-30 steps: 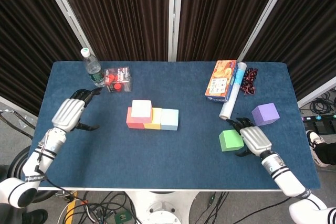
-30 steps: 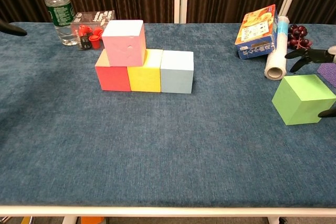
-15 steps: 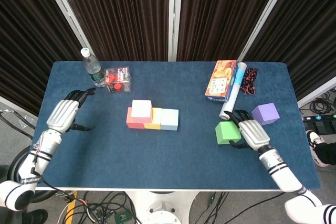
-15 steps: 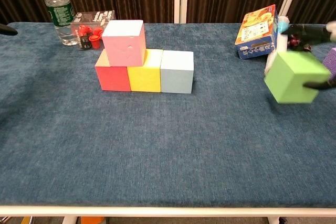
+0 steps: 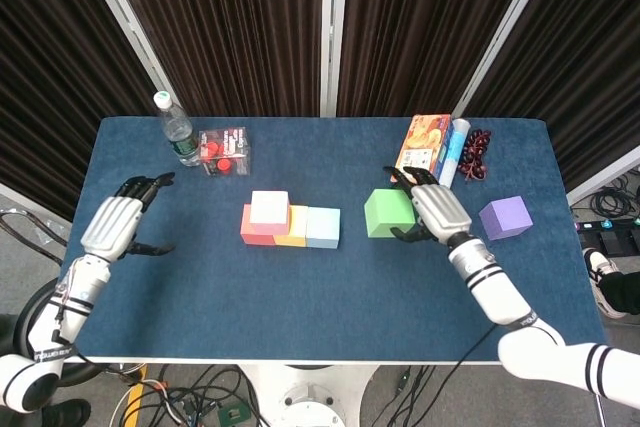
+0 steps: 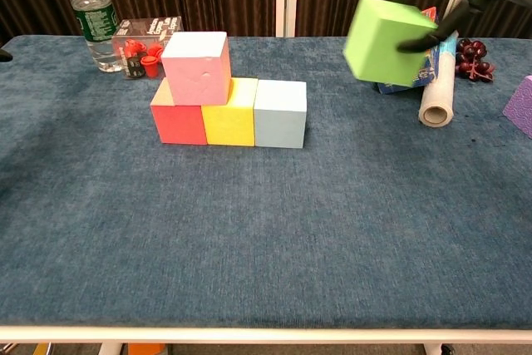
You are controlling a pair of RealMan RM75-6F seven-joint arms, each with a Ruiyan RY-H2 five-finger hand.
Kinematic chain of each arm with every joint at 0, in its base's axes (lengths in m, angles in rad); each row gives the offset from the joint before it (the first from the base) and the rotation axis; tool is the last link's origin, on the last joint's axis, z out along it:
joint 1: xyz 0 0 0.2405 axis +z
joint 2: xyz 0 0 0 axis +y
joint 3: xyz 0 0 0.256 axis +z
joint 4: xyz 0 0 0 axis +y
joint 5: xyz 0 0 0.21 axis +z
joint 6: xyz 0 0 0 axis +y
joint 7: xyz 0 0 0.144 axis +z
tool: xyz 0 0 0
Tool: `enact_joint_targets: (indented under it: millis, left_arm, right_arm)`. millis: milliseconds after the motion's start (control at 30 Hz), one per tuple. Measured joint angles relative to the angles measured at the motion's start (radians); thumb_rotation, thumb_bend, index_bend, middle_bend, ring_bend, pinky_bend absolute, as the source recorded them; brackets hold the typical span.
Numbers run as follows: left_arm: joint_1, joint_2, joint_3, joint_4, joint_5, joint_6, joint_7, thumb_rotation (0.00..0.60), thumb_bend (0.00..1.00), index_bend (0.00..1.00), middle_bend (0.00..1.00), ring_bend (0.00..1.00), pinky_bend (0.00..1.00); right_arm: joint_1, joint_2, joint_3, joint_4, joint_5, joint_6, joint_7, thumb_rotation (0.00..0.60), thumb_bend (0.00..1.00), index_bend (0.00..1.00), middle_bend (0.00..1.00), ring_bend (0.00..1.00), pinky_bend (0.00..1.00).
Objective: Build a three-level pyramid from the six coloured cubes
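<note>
From the head view, the right hand (image 5: 432, 212) is clamped around the green cube (image 5: 388, 213), which has left its spot near the desk's right front and now hangs in the air just right of the row of red cube (image 5: 252, 234), yellow cube (image 5: 291, 237) and pale blue cube (image 5: 323, 227). The pink cube (image 5: 269, 208) sits on that row, over the red and yellow ones. The purple cube (image 5: 505, 217) stays by the right edge. The left hand (image 5: 118, 222) holds nothing, fingers apart, hovering near the left edge.

From the chest view, the green cube (image 6: 387, 41) is lifted well above the desk (image 6: 249, 230), tilted, in front of the snack box (image 6: 426, 54) and the roll (image 6: 437, 93). It has risen and travelled toward the stack within a second. I judge the second level is about to be finished beside the pink cube (image 6: 196, 67), leaving only the purple one for the top.
</note>
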Motion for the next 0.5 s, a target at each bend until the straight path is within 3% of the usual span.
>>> enact_joint_targets:
  millis: [233,500]
  left_arm:
    - [0.013,0.004,0.003,0.007,0.008,0.000,-0.017,0.600,0.02,0.07,0.15,0.13,0.11]
    - [0.020,0.001,0.001,0.018,0.016,-0.002,-0.024,0.600,0.02,0.07,0.15,0.13,0.11]
  right_arm:
    - [0.169,-0.090,0.025,0.021,0.240,-0.018,-0.156,0.600,0.27,0.00,0.37,0.04,0.00]
    - [0.299,-0.203,0.020,0.073,0.415,0.041,-0.280,0.600,0.25,0.00,0.37,0.04,0.00]
